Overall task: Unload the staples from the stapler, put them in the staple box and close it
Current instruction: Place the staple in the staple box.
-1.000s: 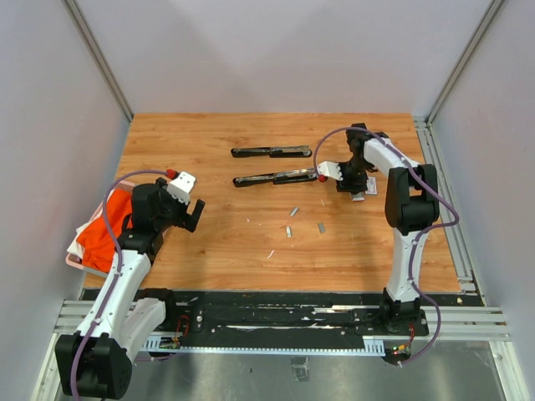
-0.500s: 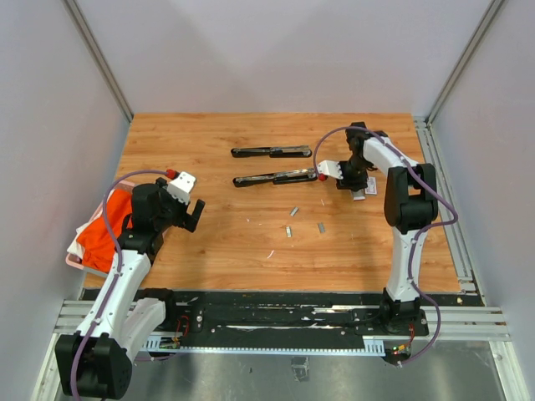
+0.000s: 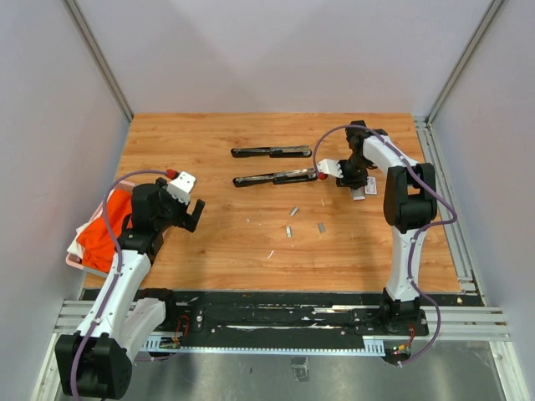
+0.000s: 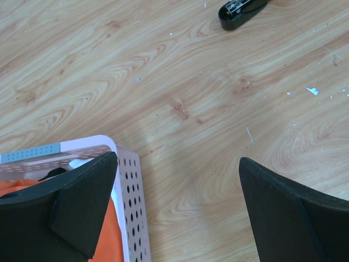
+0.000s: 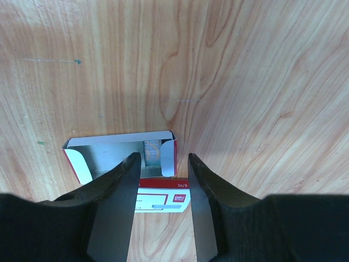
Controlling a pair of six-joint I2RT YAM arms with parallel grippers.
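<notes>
- My right gripper [image 5: 162, 158] hangs over the table's 2 o'clock area, fingers parted by a narrow gap and gripping nothing that I can see.
- Through that gap shows a small white box [image 5: 117, 150] with red print, closed, with a separate open box beside it. My fingers cover its near part, and I cannot make out what it contains.
- The staples [image 3: 321, 226] lie loose on the wood just off centre toward 4 o'clock, well apart from both grippers, with bare board all round them.
- Two black staplers lie opened flat toward 12 o'clock: the far stapler [image 3: 272, 152] and the near stapler [image 3: 276, 177], whose right end is just beside my right wrist.
- My left gripper [image 4: 177, 158] sits at 9 o'clock with its fingers spread wide and nothing between them; there is open wood ahead of it.
- A pink perforated basket [image 4: 128, 180] holding orange cloth is at the table's left edge, close under that gripper, partly hidden by its left finger.
- One stapler's end is cut off at the top of the left wrist view; I cannot tell which stapler it is.
- Grey walls enclose the left, far and right sides.
</notes>
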